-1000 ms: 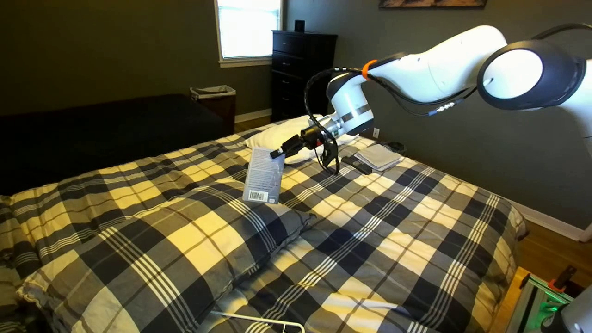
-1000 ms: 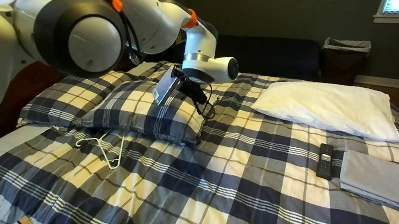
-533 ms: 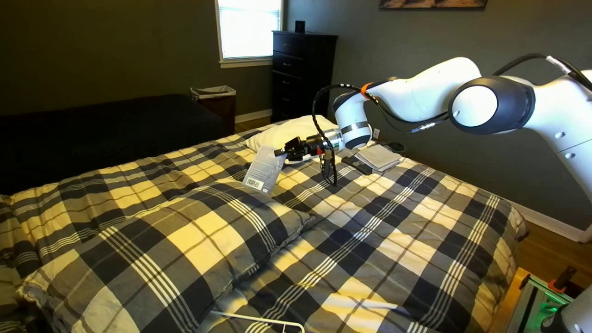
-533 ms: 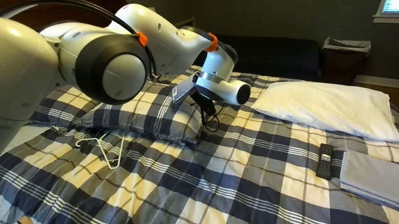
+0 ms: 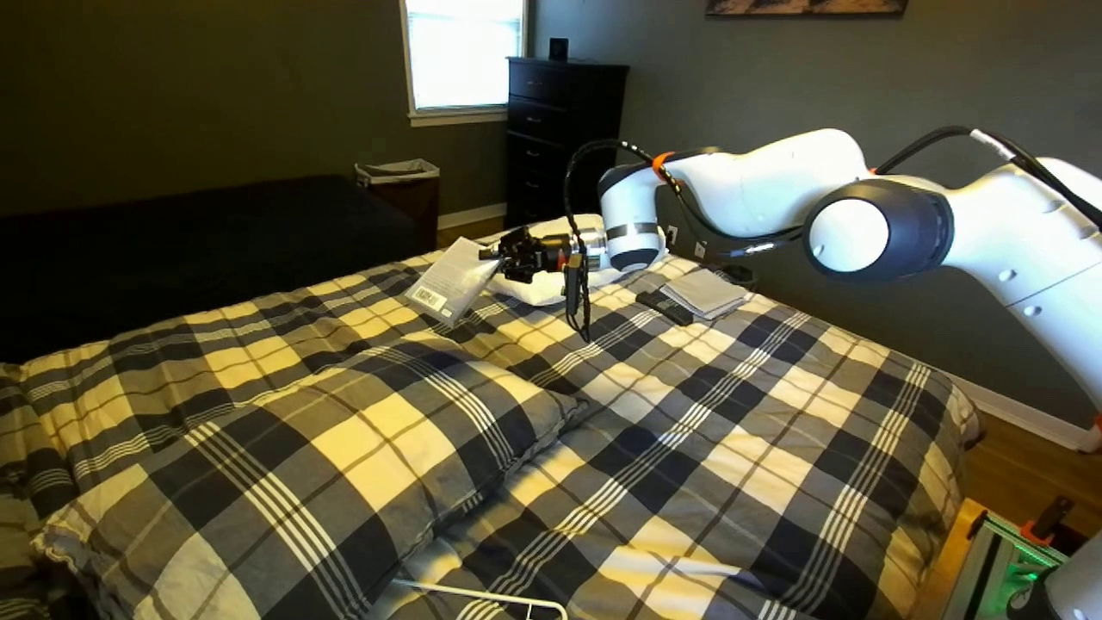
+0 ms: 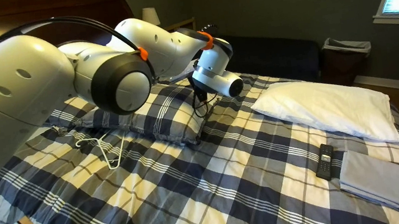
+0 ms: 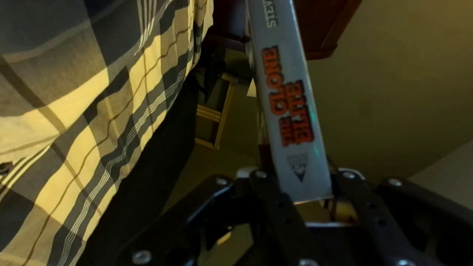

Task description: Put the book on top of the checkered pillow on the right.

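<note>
My gripper (image 5: 492, 253) is shut on the book (image 5: 452, 282) by one edge and holds it tilted in the air. The book's back cover is grey with a barcode. In the wrist view the gripper (image 7: 303, 177) has its fingers on both sides of the book's spine (image 7: 286, 111), which has red lettering. The checkered pillow (image 5: 344, 456) lies below, on the near side of the book. In an exterior view the book (image 6: 184, 72) shows beyond the pillow (image 6: 154, 112), partly hidden by the arm. I cannot tell whether it is directly over the pillow.
Another checkered pillow (image 6: 66, 111) lies farther back by the headboard, partly hidden by the arm. A white pillow (image 6: 321, 108), a black remote (image 6: 324, 161), a folded grey cloth (image 6: 377, 179) and a white hanger (image 6: 109, 149) lie on the checkered bed.
The arm's elbow has come down. The book has swung from nearly upright toward flatter and, in an exterior view, moved up and left, off the pillow's outline. The grip stays the same.
</note>
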